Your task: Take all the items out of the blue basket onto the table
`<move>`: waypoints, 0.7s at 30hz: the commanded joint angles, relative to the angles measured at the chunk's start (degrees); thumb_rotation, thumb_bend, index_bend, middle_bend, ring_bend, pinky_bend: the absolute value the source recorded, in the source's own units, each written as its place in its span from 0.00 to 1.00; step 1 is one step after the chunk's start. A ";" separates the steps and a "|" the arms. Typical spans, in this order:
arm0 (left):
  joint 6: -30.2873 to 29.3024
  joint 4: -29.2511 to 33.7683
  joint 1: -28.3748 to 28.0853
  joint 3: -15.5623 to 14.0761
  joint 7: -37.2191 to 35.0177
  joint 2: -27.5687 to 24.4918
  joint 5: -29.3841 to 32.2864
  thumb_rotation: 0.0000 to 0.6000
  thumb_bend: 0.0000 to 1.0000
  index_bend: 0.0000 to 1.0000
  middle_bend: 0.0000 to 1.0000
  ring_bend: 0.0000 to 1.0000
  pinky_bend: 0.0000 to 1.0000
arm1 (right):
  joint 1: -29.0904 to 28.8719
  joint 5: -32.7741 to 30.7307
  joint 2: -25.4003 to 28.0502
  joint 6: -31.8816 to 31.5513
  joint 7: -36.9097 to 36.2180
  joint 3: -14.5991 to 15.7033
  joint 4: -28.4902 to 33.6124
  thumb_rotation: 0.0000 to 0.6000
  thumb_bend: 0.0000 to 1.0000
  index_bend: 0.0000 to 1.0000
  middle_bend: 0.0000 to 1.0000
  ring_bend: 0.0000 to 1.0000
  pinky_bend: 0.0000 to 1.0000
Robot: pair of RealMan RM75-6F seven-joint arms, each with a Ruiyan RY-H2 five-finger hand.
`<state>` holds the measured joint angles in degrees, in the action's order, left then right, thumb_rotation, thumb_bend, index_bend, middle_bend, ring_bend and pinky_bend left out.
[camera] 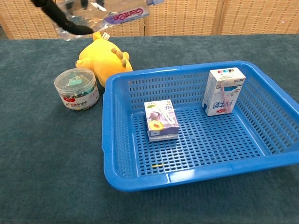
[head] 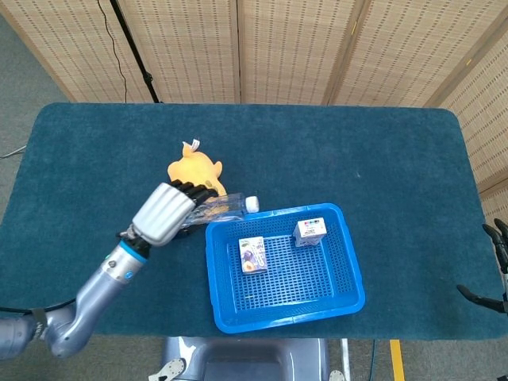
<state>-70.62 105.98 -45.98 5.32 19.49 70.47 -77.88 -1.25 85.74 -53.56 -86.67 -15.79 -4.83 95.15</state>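
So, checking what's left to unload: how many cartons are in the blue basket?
2. The purple carton lies flat toward the blue basket's left side; the white carton stands near its back wall. Nothing looks hidden.

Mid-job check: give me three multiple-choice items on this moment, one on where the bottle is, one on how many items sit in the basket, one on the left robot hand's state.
1. Where is the clear plastic water bottle?
A. Lying in the blue plastic basket
B. Held up beside the basket, by the yellow plush toy
C. Standing at the table's far right

2. How many items sit in the basket?
A. Two
B. Three
C. None

3. What is the left robot hand doing?
A. Hanging empty with fingers spread
B. Pressing on the round clear clip jar
C. Gripping the bottle

Answers: 1 B, the head view shows the bottle outside the basket's left rim, next to the plush; 2 A, only the purple carton and the white carton remain; 3 C, its dark fingers wrap the bottle.
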 commanded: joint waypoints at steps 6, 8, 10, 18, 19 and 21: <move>-10.16 -21.09 14.49 -12.36 -17.48 0.13 -14.64 1.00 0.28 0.56 0.46 0.47 0.61 | -0.41 1.29 -0.43 0.25 1.85 0.57 0.96 1.00 0.00 0.00 0.00 0.00 0.00; -11.23 -26.06 16.51 -13.11 -20.77 1.93 -15.07 1.00 0.28 0.56 0.46 0.47 0.61 | -0.45 1.67 -0.51 0.22 2.21 0.75 1.15 1.00 0.00 0.00 0.00 0.00 0.00; -11.77 -29.95 17.87 -13.33 -22.80 3.45 -15.13 1.00 0.28 0.56 0.46 0.47 0.61 | -0.51 1.85 -0.57 0.27 2.33 0.85 1.21 1.00 0.00 0.00 0.00 0.00 0.00; -3.44 -36.07 18.19 -15.48 -29.80 4.78 -14.71 1.00 0.07 0.00 0.00 0.00 0.20 | -0.47 1.89 -0.52 0.05 2.37 0.96 1.31 1.00 0.00 0.00 0.00 0.00 0.00; -2.27 -35.55 17.88 -15.51 -30.05 4.51 -14.45 1.00 0.06 0.00 0.00 0.00 0.18 | -0.47 1.91 -0.50 0.04 2.35 0.99 1.32 1.00 0.00 0.00 0.00 0.00 0.00; -0.29 -34.65 17.26 -15.21 -30.02 4.10 -14.17 1.00 0.06 0.00 0.00 0.00 0.14 | -0.50 1.94 -0.47 0.13 2.23 1.07 1.29 1.00 0.00 0.00 0.00 0.00 0.00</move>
<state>-74.54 69.99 -27.94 -9.18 -9.57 75.26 -92.42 -1.75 87.69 -54.04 -86.54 -13.55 -3.77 96.45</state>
